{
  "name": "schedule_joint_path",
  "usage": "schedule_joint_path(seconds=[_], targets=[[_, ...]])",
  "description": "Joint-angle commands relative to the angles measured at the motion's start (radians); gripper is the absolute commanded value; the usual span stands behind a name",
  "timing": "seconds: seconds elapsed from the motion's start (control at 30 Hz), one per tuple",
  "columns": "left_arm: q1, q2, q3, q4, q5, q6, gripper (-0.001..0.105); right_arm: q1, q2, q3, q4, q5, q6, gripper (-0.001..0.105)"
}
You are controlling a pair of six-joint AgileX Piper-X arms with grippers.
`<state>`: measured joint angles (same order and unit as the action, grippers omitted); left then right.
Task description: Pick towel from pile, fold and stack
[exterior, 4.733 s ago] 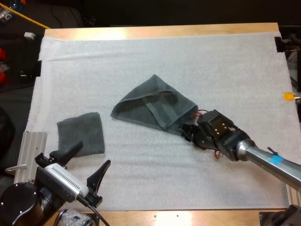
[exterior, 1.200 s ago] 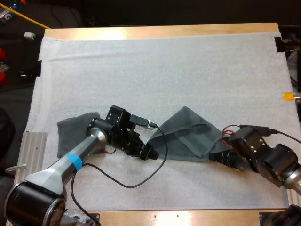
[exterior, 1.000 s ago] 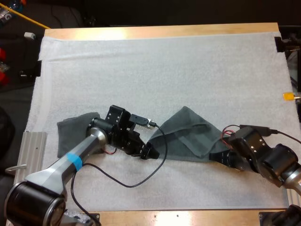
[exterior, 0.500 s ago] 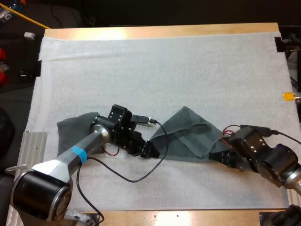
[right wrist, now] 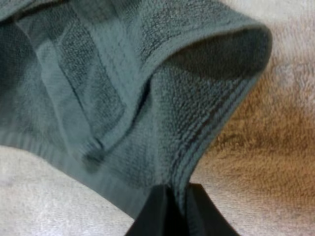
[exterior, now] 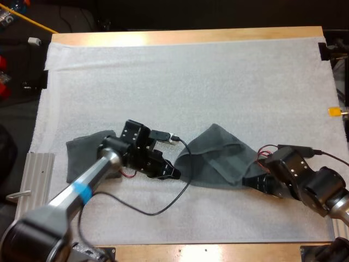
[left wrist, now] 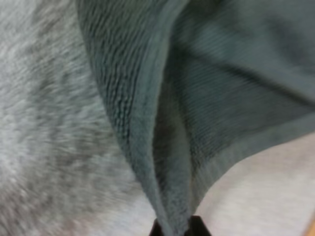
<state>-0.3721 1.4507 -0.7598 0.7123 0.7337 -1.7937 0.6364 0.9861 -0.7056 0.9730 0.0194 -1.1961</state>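
High view: grey-green towel (exterior: 218, 161), on mat (exterior: 163, 82), centre toward 5 o'clock. Soft, limp, light; likely sags. Left gripper (exterior: 173, 173) fingers pinch its 8 o'clock corner, right gripper (exterior: 248, 182) its 4 o'clock corner: sound holds.

1 grey-green towel (exterior: 218, 161) lies rumpled, stretched sideways on the mat (exterior: 191, 82); 1 folded towel (exterior: 80, 155) lies flat to its left.

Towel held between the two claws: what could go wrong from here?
1. The left claw and right claw each pinch the towel only by a thin bit of its edge, so a pull might slip it free.
2. The towel is doubled over on itself between them, so it may not spread flat.
3. The left arm reaches over the folded towel and could nudge it out of place.
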Motion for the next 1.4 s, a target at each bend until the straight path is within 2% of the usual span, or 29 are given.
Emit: schedule_joint_path(seconds=[0.0,0.13,0.27,0.37,0.57,0.7,0.73,0.8,0.93,1.0,1.1,1.37], targets=[[-0.005,-0.069,-0.01,0.057,0.028,0.015,0.0,-0.003,-0.005,-0.037,0.025,0.0,-0.012,0.0],[0.0,-0.204,-0.043,0.151,0.06,0.023,0.0,-0.005,-0.005,-0.148,0.147,0.03,-0.09,0.0],[0.01,-0.331,-0.13,0.256,0.129,0.021,0.0,-0.005,-0.005,-0.293,0.331,0.091,-0.183,0.0],[0.011,-0.396,-0.211,0.315,0.179,0.006,0.0,-0.005,-0.005,-0.379,0.43,0.081,-0.195,0.0],[0.011,-0.48,-0.359,0.39,0.185,-0.039,0.0,-0.005,-0.007,-0.518,0.522,-0.031,-0.2,0.0],[0.011,-0.517,-0.42,0.441,0.18,-0.057,0.0,-0.005,-0.01,-0.585,0.516,-0.183,-0.2,0.0],[0.011,-0.522,-0.422,0.442,0.173,-0.057,0.0,-0.005,-0.009,-0.589,0.514,-0.191,-0.2,0.0],[0.011,-0.526,-0.424,0.444,0.11,-0.074,0.0,-0.005,-0.009,-0.597,0.512,-0.174,-0.198,0.0],[0.011,-0.526,-0.424,0.463,0.07,-0.093,0.0,-0.005,-0.005,-0.596,0.562,-0.215,-0.198,0.0],[0.011,-0.53,-0.424,0.473,0.064,-0.093,0.0,-0.003,-0.008,-0.596,0.584,-0.339,-0.198,0.0],[0.011,-0.537,-0.424,0.475,0.065,-0.093,0.0,-0.003,-0.02,-0.596,0.572,-0.429,-0.198,0.0],[0.011,-0.628,-0.424,0.512,0.063,-0.093,0.0,-0.003,-0.078,-0.596,0.55,-0.348,-0.168,0.0]])
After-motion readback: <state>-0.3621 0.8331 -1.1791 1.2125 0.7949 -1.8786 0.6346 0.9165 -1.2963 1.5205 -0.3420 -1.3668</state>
